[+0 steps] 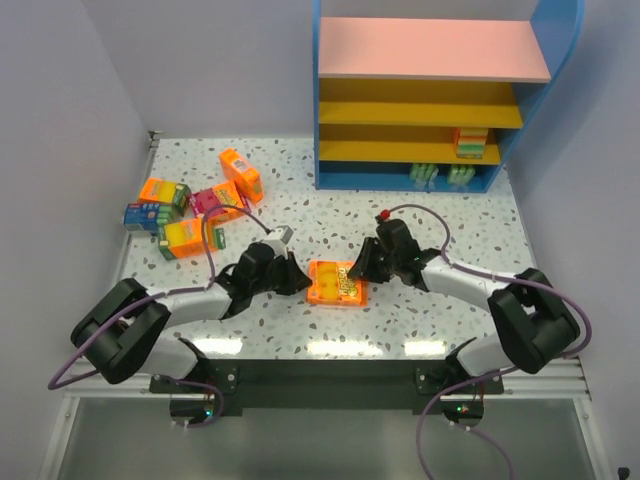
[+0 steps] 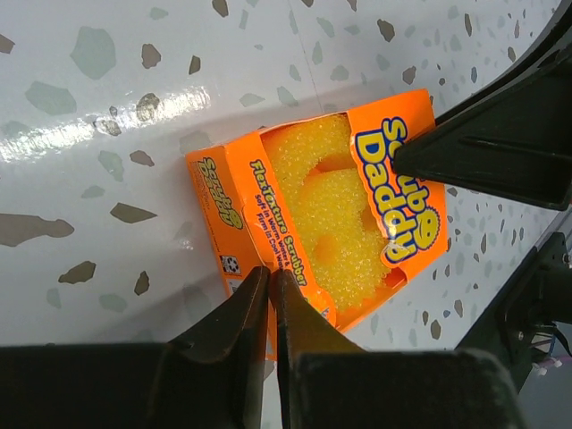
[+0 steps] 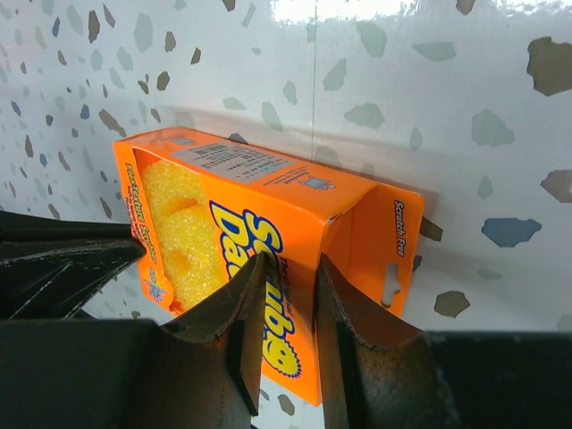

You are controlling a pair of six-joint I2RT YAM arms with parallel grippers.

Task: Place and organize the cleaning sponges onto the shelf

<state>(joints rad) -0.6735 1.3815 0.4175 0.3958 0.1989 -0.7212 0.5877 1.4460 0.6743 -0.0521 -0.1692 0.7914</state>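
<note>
Loose sponge packs crowd the table's far-left corner. Your left gripper has its jaws nearly together, tips at the orange pack's left edge; a pinch cannot be confirmed. Your right gripper is narrow, clamped on that pack's right end. Open table runs from there to the shelf at the far-right edge.

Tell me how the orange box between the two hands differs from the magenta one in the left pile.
The orange box lies alone near the front; the magenta box sits farther back among other packs. The orange box has the left hand and right hand at it; the magenta box is untouched. Both lie on the table, not the shelf.
</note>
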